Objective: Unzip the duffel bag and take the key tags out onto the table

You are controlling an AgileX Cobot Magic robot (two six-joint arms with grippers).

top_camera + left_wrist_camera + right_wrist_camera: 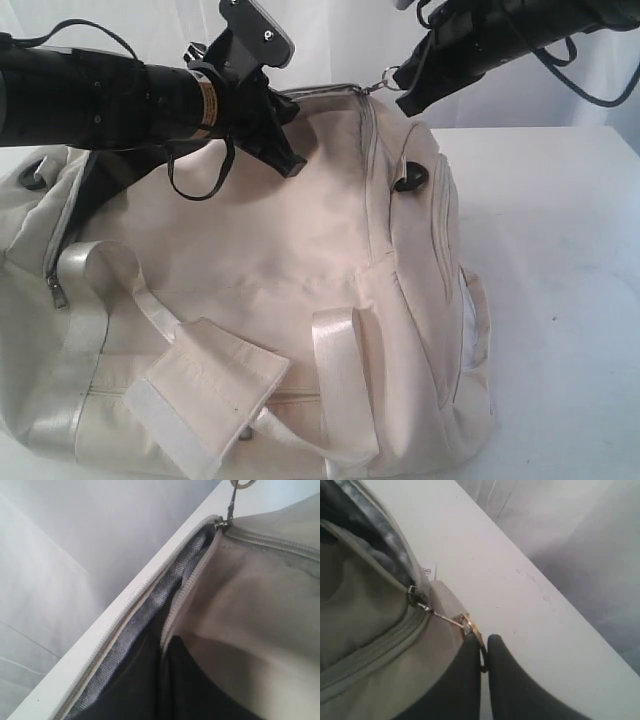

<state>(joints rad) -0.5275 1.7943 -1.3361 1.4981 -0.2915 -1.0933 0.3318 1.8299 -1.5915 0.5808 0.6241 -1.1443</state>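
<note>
Right now the duffel bag (300, 260) lies on the table (560, 250), zip partly open w/ grey lining (150, 605) showing. Its zip edge is clamped in the left gripper (162, 652). At the bag's back corner the right gripper (484, 647) pinches the zipper pull ring (470, 627).

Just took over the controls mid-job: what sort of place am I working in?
Probably a robot lab or test bench: a white table, plain pale curtains behind it, and black robot arms over a lone duffel bag.
</note>
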